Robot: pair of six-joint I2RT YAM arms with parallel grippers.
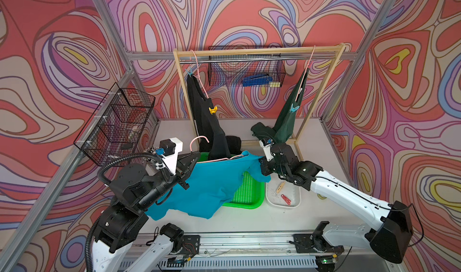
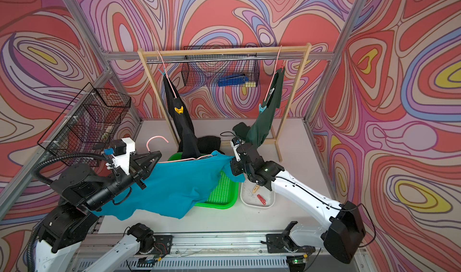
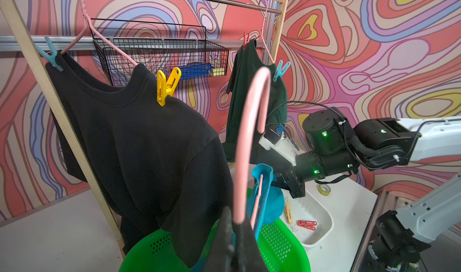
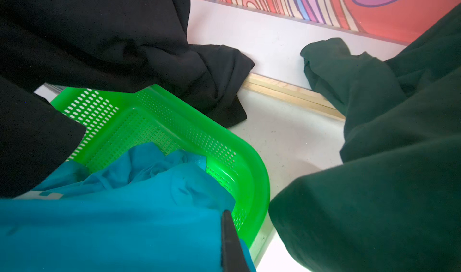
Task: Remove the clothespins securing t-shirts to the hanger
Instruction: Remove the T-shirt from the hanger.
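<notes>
So, the limp turquoise cloth t-shirt [image 1: 207,183] is stretching sideways over the perforated green plastic basket [image 1: 244,206], left gripper [image 1: 195,158] clamping tight on its thin pink hanger [image 3: 241,171], right gripper [image 1: 262,167] pinching its sleeve.

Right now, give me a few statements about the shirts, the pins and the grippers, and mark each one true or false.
1. A yellow pin is clipped on the black shirt. True.
2. The tray holds three pins. False: two, a beige pin and a red pin.
3. The blue shirt lies wholly inside the basket. False: it is held up partly over it, the left gripper shut on its hanger.
4. A light blue pin is on the green shirt. True.
5. The right gripper is open. False: it is shut on the blue shirt.
</notes>
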